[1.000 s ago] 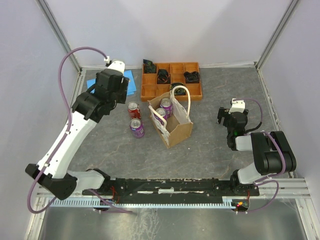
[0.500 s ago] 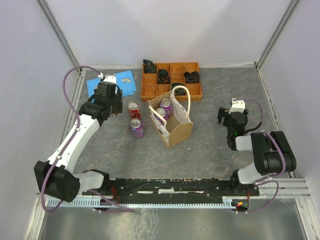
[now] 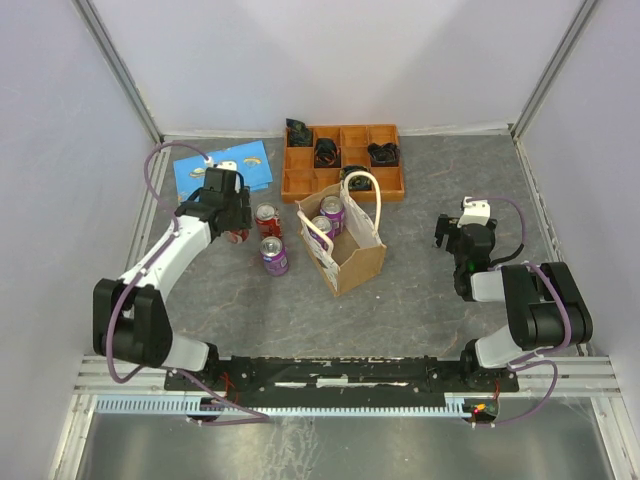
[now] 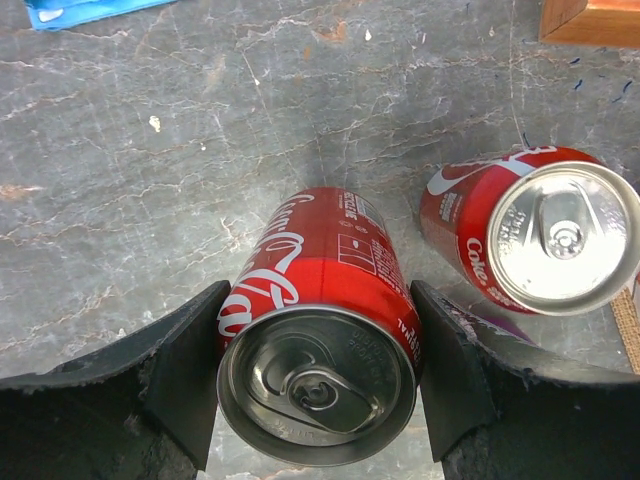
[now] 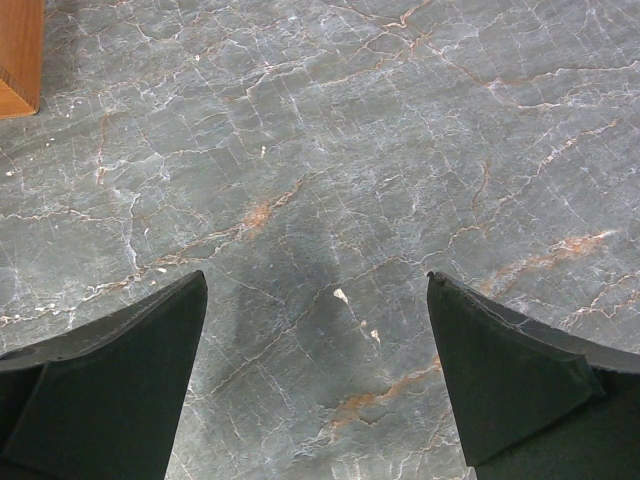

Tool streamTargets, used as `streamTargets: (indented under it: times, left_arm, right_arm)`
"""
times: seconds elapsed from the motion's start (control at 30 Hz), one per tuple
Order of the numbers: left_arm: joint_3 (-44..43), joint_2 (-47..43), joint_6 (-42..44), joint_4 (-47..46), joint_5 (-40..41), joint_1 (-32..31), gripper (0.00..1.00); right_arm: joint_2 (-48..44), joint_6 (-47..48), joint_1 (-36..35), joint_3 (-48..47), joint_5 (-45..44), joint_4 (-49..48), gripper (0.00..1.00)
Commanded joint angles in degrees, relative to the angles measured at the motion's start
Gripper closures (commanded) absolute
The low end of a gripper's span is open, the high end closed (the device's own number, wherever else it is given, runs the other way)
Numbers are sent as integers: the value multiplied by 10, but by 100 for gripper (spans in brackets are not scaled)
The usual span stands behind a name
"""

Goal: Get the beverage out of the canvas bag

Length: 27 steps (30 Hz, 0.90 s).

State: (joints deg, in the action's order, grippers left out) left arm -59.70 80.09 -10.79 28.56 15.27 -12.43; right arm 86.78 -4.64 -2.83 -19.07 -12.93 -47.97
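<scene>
- The left hand [image 4: 320, 290] is closed on a red can [image 4: 318, 385], with a finger pressed to each side. This can is at the left of the counter [image 3: 420, 290], outside the canvas bag [image 3: 352, 262]. I cannot tell whether it rests on the counter or hangs just above it.
- Just right of it stands a second red can [image 3: 267, 220], and nearer than that a purple can [image 3: 274, 256]. Both are upright and apart from the bag.
- Two drinks stand upright inside the bag at its far end: a purple-sided can [image 3: 334, 211] and, just beside it, a silver-topped can [image 3: 322, 226] whose colour is hard to read.
- The right hand [image 5: 315, 290] is spread wide over bare counter, well right of the bag, holding nothing.
- A can like these is likely stiff while full, but thin-walled, smooth and round, so it may slip or turn under a light pinch. If full, it would have some weight.
- The best hold is probably straight down from above, with the fingers across the body just under the rim.
- The bag looks soft and light, so it may lift or tip along with a can.
- Its white handles [image 3: 362, 174] loop over the opening and could catch a finger.
</scene>
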Motion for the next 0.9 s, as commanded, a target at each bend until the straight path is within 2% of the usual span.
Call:
streamTargets:
  times: [0.0, 0.3, 0.4, 0.47, 0.6, 0.8, 0.87]
  left_arm:
    - [-33, 29, -16, -66, -8, 8, 97]
    - [-61, 92, -19, -48, -28, 15, 96]
    - [-70, 102, -23, -35, -20, 16, 92]
    - [-73, 108, -24, -28, -18, 16, 82]
    - [-74, 115, -30, -19, -18, 15, 50]
    - [-74, 112, -32, -7, -3, 16, 24]
    - [-74, 105, -32, -5, 1, 15, 19]
  right_arm:
    - [-5, 3, 2, -15, 1, -19, 1]
    - [-5, 3, 2, -15, 1, -19, 1]
    - [-5, 3, 2, -15, 1, -19, 1]
    - [-5, 3, 2, -15, 1, -19, 1]
    - [-5, 3, 2, -15, 1, -19, 1]
    - [-5, 3, 2, -15, 1, -19, 1]
    - [-5, 3, 2, -15, 1, -19, 1]
